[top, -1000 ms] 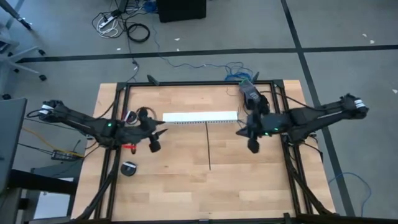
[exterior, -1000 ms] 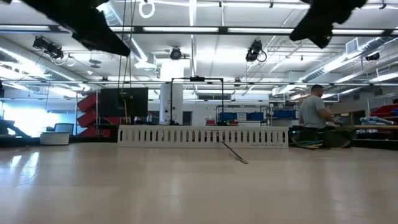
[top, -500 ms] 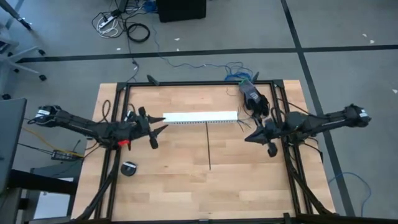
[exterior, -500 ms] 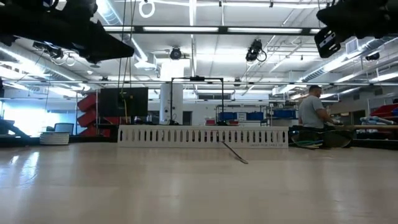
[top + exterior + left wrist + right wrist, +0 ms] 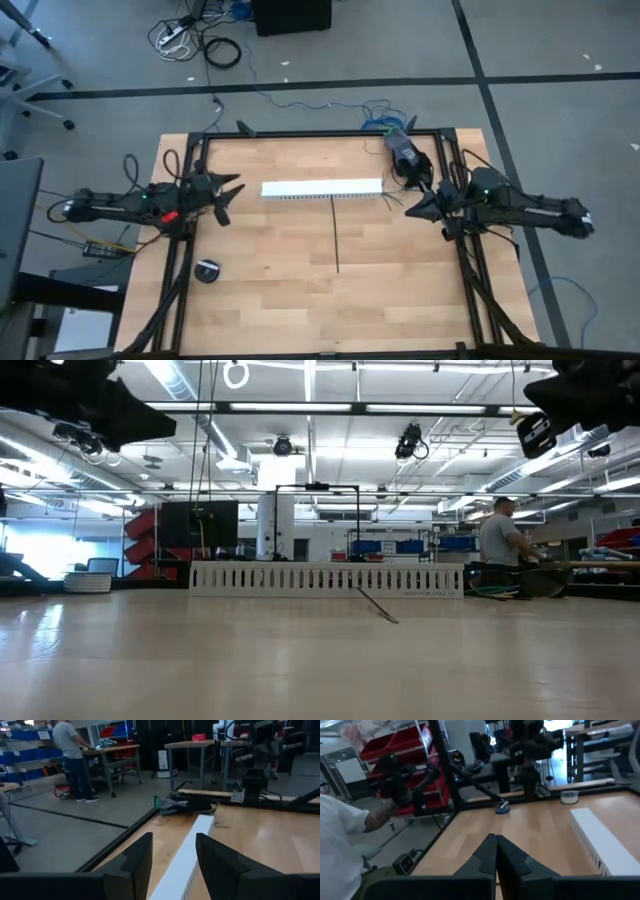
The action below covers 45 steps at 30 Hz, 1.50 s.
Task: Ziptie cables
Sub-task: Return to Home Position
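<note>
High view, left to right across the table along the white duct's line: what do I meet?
The left gripper, open → white cable duct → right gripper, shut.

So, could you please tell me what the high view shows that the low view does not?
Only the high view: a small round black object. Only the low view: a person in the room behind. Both: the left gripper and right gripper, and the white channel with the ziptie by it.
</note>
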Each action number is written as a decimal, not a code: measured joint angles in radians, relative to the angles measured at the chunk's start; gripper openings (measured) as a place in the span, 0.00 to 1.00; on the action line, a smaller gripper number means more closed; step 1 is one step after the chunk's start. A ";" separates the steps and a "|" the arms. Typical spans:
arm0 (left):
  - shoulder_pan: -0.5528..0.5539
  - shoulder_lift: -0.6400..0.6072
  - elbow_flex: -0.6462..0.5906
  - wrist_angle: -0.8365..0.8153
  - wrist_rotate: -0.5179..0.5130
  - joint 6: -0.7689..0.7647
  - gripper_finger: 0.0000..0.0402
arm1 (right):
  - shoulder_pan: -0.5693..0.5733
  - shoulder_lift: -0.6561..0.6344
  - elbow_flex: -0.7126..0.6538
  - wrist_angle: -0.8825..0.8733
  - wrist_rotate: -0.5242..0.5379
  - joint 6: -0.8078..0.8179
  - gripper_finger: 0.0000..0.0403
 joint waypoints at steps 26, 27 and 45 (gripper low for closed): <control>-0.004 -0.155 -0.244 0.094 -0.126 -0.069 0.36 | -0.046 0.015 -0.229 0.229 -0.001 0.028 0.00; -0.004 -0.154 -0.244 0.091 -0.123 -0.068 0.36 | -0.046 0.016 -0.229 0.226 -0.006 0.025 0.00; -0.004 -0.106 -0.162 -0.132 -0.313 -0.121 0.36 | -0.117 0.032 -0.230 0.265 -0.210 -0.083 0.00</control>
